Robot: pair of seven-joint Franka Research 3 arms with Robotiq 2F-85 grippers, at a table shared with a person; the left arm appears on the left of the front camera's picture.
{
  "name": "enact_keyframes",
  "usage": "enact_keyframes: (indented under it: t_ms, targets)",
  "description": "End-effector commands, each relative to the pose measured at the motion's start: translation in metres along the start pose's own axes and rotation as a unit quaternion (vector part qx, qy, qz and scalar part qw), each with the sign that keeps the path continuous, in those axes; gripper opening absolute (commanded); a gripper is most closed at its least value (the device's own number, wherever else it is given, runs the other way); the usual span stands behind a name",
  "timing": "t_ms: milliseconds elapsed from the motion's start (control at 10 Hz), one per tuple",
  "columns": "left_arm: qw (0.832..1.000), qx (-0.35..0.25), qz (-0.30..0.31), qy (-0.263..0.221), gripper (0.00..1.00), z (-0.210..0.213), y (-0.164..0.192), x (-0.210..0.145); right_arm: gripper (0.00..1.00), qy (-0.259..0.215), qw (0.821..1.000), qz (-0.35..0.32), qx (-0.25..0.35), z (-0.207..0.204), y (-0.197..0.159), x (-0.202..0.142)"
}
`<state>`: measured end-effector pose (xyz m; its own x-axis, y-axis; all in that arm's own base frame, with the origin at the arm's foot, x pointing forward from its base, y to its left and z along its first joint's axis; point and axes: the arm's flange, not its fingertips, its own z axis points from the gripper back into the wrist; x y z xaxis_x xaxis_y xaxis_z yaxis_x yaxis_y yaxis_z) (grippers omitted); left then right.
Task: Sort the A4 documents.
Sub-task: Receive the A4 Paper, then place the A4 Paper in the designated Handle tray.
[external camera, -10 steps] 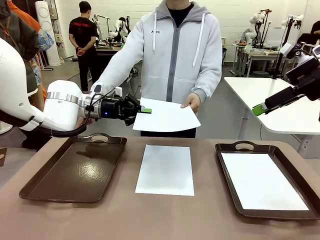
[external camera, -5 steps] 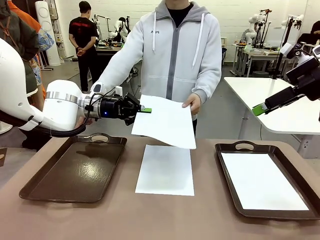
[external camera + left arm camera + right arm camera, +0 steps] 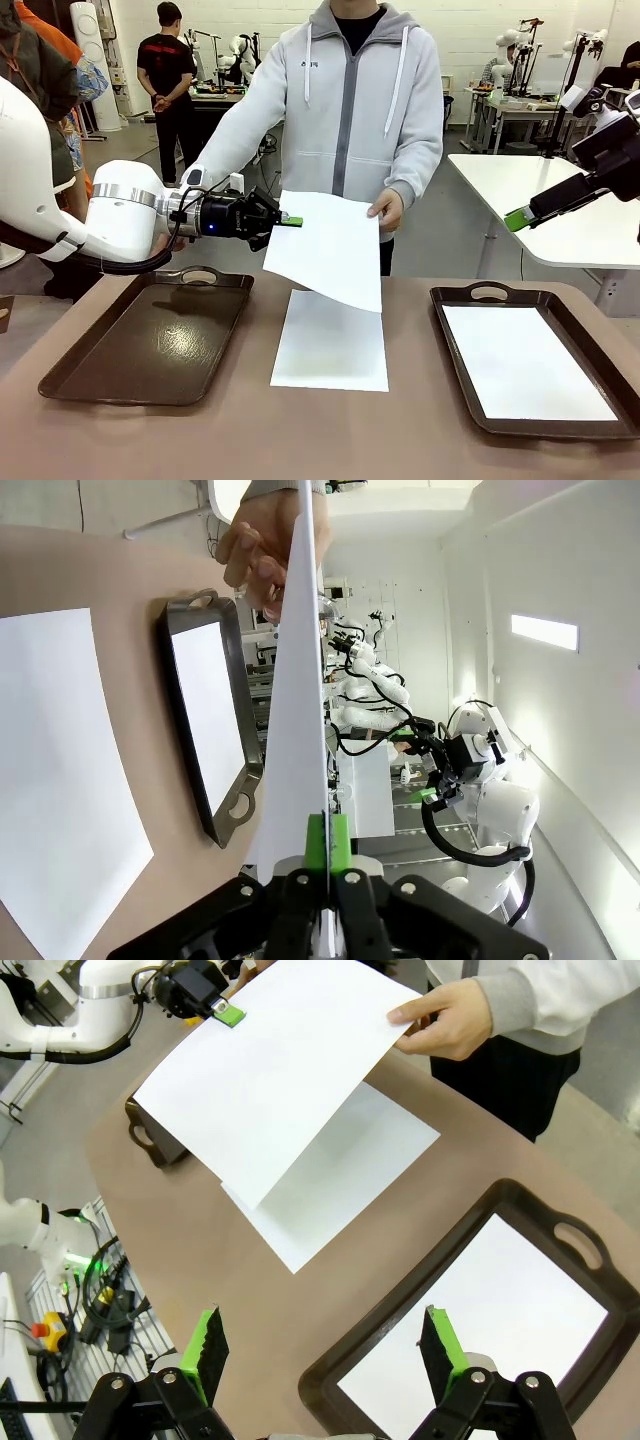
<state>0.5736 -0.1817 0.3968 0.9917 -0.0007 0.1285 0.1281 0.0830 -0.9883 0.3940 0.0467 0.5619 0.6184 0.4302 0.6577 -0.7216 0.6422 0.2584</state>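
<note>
Your left gripper (image 3: 290,221) pinches shut on one edge of an A4 sheet (image 3: 330,250), hanging above the sheet lying on the table (image 3: 330,345). A person's hand (image 3: 385,208) holds its far corner. Pull before that hand lets go and the paper may tear or slip.

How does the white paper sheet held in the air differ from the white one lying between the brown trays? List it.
The held white paper sheet is pinched by the left gripper at one side and the person's hand at the other; the lying white paper sheet rests untouched on the brown tabletop. The held sheet hangs tilted, one corner drooping; the lying sheet is flat. Both are blank white rectangles.
</note>
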Motion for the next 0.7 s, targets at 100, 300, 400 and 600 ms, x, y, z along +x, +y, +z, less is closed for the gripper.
enact_keyframes:
  t_ms: [100,300,400,600]
  targets:
    - [1.000,0.002,0.000,-0.003,0.00,-0.0013,0.0005,0.0008,1.00,0.001,1.000,-0.001,0.001,-0.0010,-0.0005,-0.0005]
    - [1.000,0.002,0.000,-0.003,0.00,-0.0013,0.0005,0.0008,1.00,0.001,1.000,-0.001,0.001,-0.0010,-0.0005,-0.0005]
    - [1.000,0.002,0.000,-0.003,0.00,-0.0013,0.0005,0.0008,1.00,0.001,1.000,-0.001,0.001,-0.0010,-0.0005,-0.0005]
    - [1.000,0.002,0.000,-0.003,0.00,-0.0013,0.0005,0.0008,1.00,0.001,1.000,-0.001,0.001,-0.0010,-0.0005,-0.0005]
